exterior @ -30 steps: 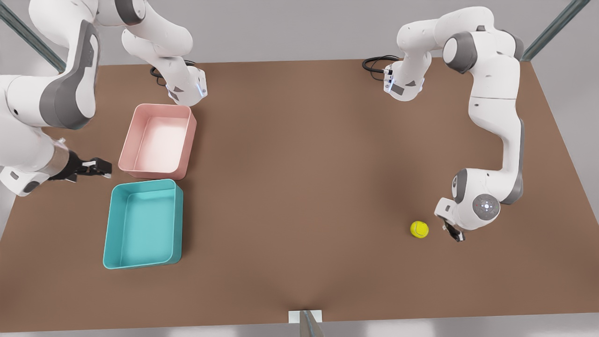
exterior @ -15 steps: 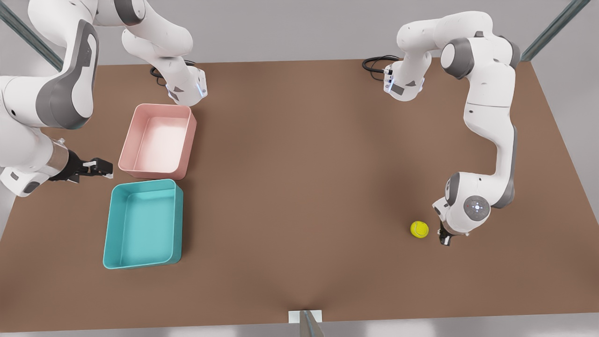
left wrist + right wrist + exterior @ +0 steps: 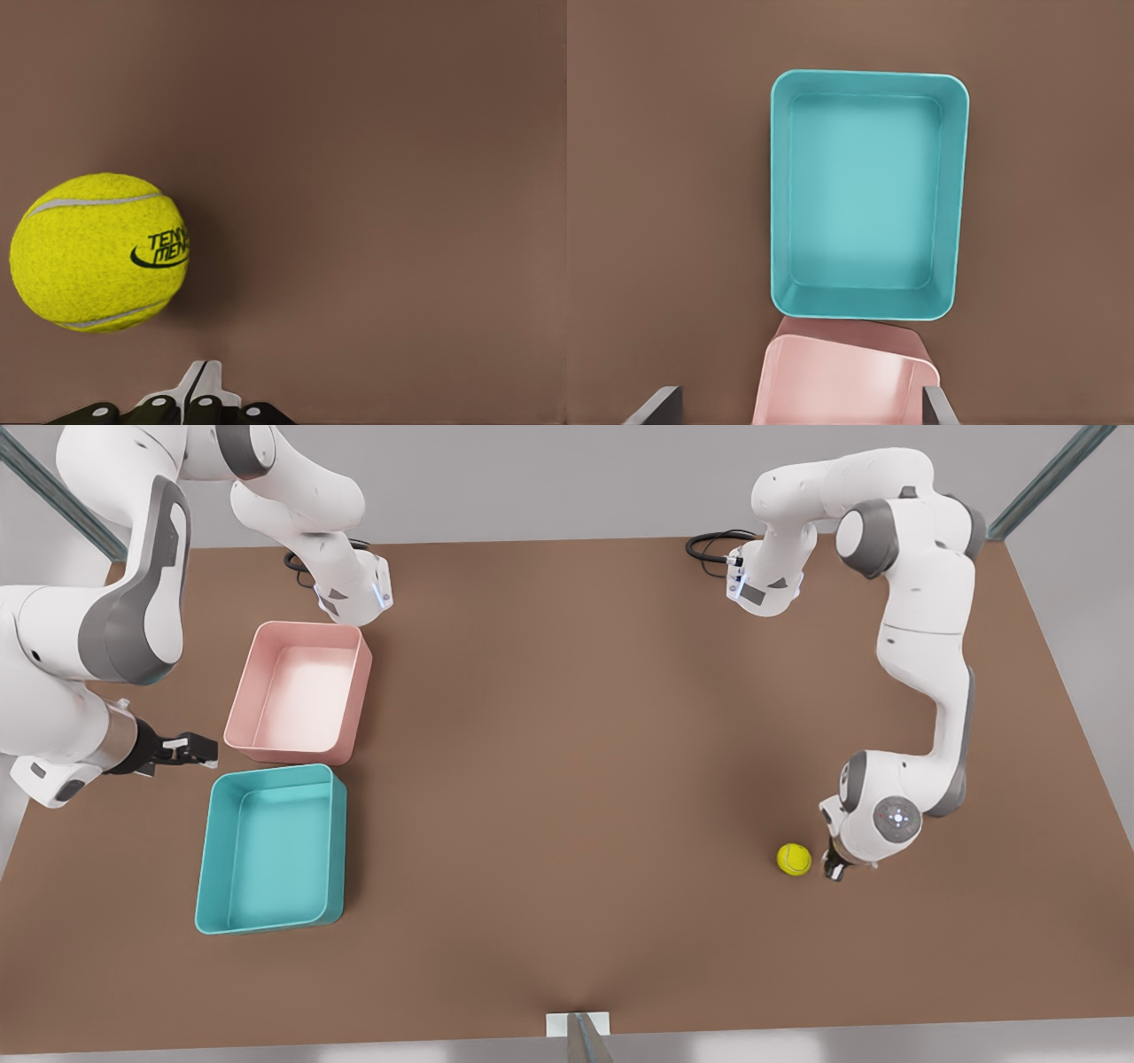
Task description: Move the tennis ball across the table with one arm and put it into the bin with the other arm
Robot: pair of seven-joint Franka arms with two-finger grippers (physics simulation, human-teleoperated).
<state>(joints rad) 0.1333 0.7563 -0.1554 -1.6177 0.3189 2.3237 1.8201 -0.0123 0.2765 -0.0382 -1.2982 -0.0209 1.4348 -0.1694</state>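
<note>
Tennis ball [image 3: 794,858] rests unmoved on the table [image 3: 567,779]; left gripper [image 3: 832,871], fingers closed on nothing, has drawn just beside it, poised to push. Right gripper [image 3: 202,752], fingers spread, waits near the teal bin [image 3: 269,849].

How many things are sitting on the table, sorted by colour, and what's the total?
Teal: 1, the teal bin
Pink: 1, the pink bin
Yellow-green: 1, the tennis ball
Total: 3 things on the table
</note>
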